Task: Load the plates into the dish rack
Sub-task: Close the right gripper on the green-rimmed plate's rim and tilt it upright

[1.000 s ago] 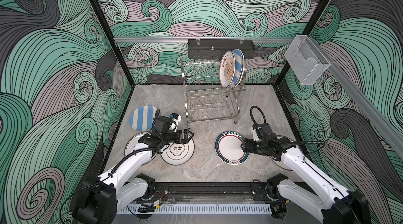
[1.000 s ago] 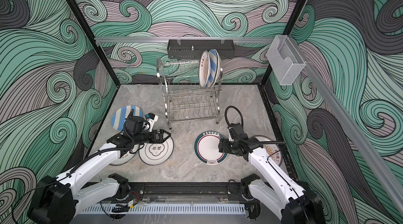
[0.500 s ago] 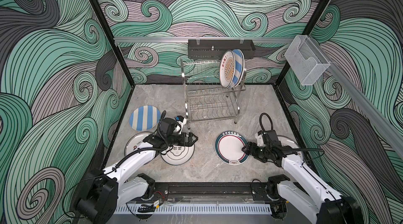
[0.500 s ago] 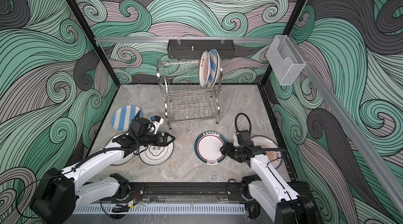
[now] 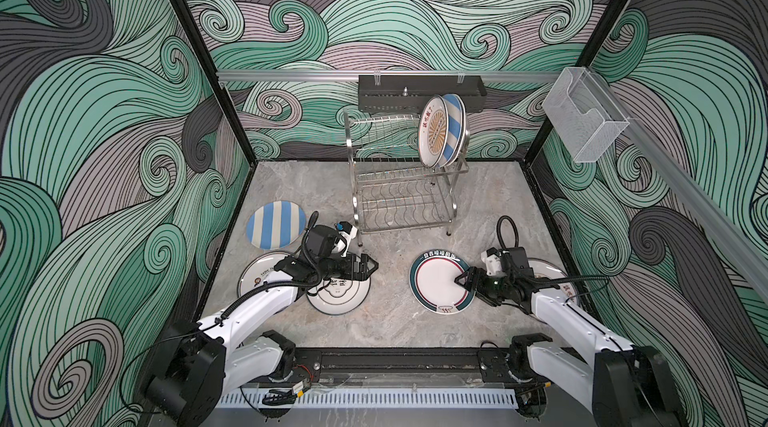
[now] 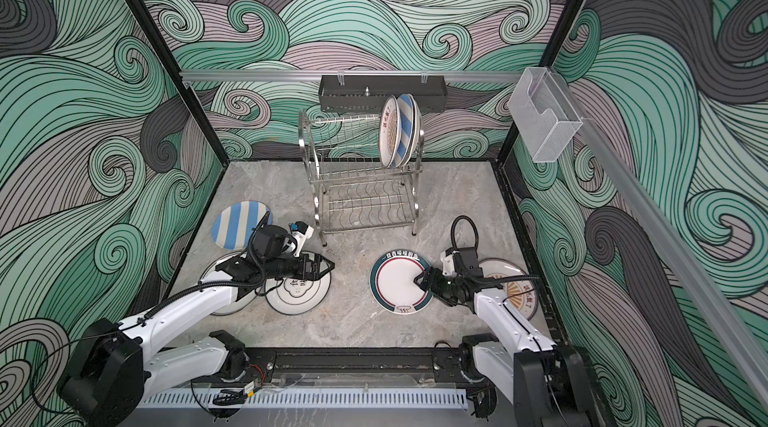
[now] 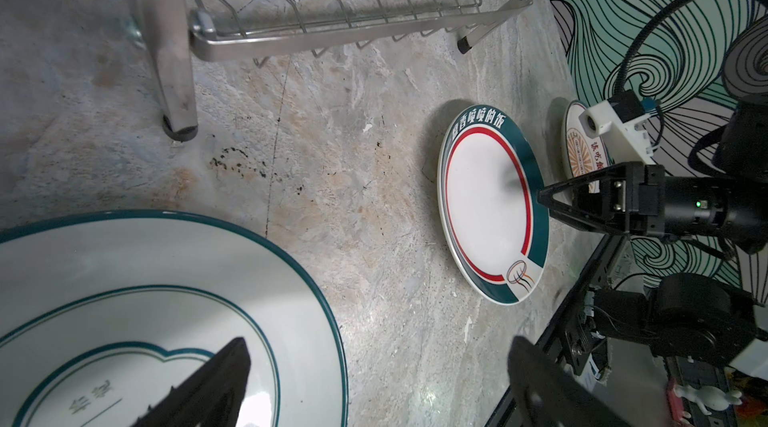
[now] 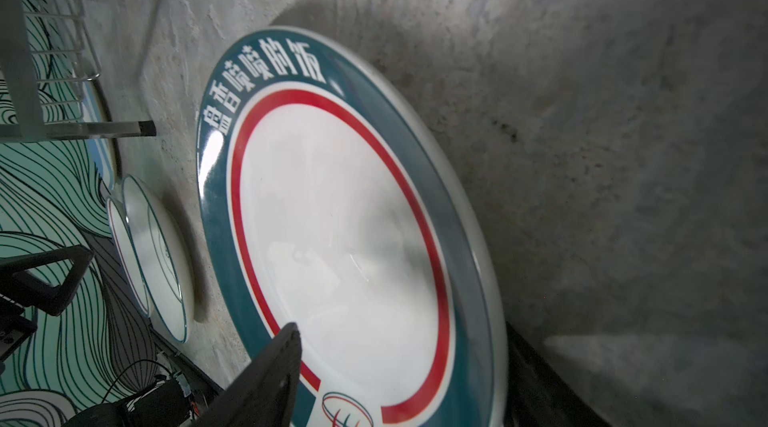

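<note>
In both top views the dish rack (image 5: 401, 179) is seen at the far middle of the table (image 5: 390, 323). An orange sunburst plate (image 5: 433, 134) and a striped plate (image 5: 454, 125) are stood on edge at the right end of its upper tier, kept upright by the wire slots. The green-rimmed plate (image 6: 397, 285) is laid flat near the front, right of centre. The right gripper (image 6: 419, 280) is brought low to its right edge, presumably because a flat plate can only be taken by its rim. The left gripper (image 5: 371, 270) is held above a white plate (image 5: 340, 298) at the near left, with nothing carried. In the left wrist view its jaws are shown spread wide and empty over the white plate (image 7: 166, 279), with the dish rack (image 7: 332, 9) beyond. In the right wrist view the right gripper's jaws are shown apart and astride the rim of the green-rimmed plate (image 8: 345, 217), one finger (image 8: 270, 375) over the well and the other outside it. No firm pinch is seen yet, and the rim is judged to be what must be clamped before the plate can be lifted into a free slot.
</note>
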